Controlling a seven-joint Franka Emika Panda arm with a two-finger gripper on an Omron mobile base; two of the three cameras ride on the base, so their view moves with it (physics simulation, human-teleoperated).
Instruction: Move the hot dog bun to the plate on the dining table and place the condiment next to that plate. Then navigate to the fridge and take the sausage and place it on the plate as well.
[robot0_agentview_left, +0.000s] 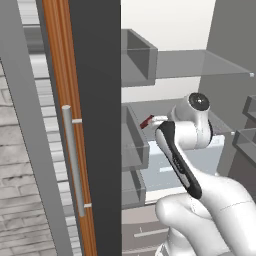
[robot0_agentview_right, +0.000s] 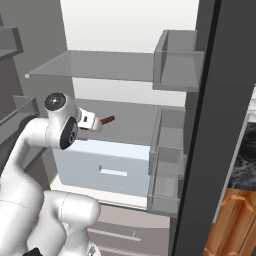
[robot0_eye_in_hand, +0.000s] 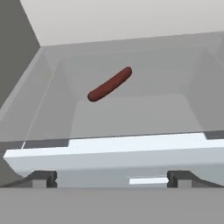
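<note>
The fridge stands open in front of me, and my arm reaches into it. The sausage, a slender dark reddish-brown stick, lies slantwise on the grey middle shelf, above the pale drawer. My gripper is open and holds nothing, with its two dark fingertips set wide apart. It hovers short of the sausage, over the drawer's front edge. From the base views the sausage pokes out just beyond my hand.
A glass shelf spans the fridge above my hand. Grey door bins flank the opening. A white drawer sits under the sausage shelf. The dark door edge and a wooden panel with a steel handle stand at left.
</note>
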